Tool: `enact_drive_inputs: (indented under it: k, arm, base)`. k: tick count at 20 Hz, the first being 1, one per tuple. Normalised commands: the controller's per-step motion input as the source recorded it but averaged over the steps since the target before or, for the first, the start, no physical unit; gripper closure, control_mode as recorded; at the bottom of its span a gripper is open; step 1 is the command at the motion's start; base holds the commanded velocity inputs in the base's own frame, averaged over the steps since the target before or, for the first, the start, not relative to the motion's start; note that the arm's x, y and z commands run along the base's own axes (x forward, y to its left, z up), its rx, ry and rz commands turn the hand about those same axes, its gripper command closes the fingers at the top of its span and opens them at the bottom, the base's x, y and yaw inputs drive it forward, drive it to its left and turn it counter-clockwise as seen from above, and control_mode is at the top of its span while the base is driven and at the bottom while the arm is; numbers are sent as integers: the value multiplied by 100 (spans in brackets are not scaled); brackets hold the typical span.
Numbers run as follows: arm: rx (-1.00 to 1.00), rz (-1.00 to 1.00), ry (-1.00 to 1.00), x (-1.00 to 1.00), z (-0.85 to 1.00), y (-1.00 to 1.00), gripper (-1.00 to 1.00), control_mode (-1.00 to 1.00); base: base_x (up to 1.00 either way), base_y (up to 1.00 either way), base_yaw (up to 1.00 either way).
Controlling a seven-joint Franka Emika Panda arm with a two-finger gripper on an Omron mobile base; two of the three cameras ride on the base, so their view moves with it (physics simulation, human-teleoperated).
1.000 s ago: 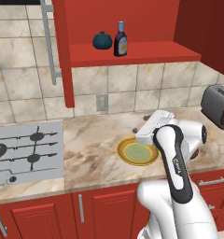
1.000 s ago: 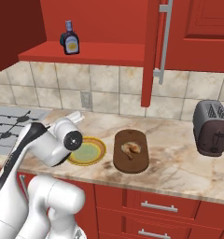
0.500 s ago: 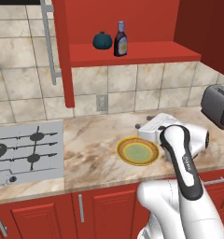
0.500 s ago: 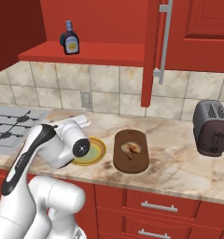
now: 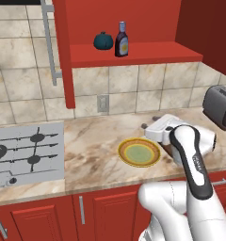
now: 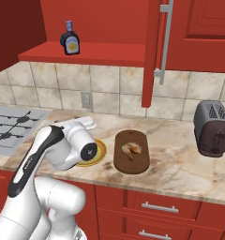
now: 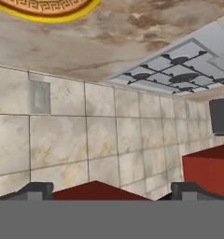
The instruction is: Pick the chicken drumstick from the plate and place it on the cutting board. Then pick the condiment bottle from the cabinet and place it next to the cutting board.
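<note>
While drumstick point(image 6: 131, 149) sits on board point(image 6: 133, 164), tool point(image 7: 112, 189) gapes apart.

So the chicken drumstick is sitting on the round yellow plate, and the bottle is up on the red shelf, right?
Not quite: the chicken drumstick lies on the cutting board, beside the plate, as the right base view shows. The condiment bottle is indeed up on the red shelf.

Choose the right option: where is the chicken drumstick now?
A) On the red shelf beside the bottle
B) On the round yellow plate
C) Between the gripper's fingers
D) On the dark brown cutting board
D: the chicken drumstick lies on the cutting board, while the plate beside it is bare.
</note>
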Motion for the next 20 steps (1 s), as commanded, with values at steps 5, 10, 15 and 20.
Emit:
enact_drive_inputs:
  k: [5, 10, 15, 20]
  arm:
    - [-3, 1, -11, 0, 0, -5, -100, -100]
    - [-5, 1, -14, 0, 0, -2, -100, -100]
    - [-6, 1, -7, 5, 0, 0, -100, -100]
    - [-7, 1, -4, 9, 0, 0, -100, -100]
  base:
    - [0, 0, 0]
    - [0, 0, 0]
    - [0, 0, 0]
    - [0, 0, 0]
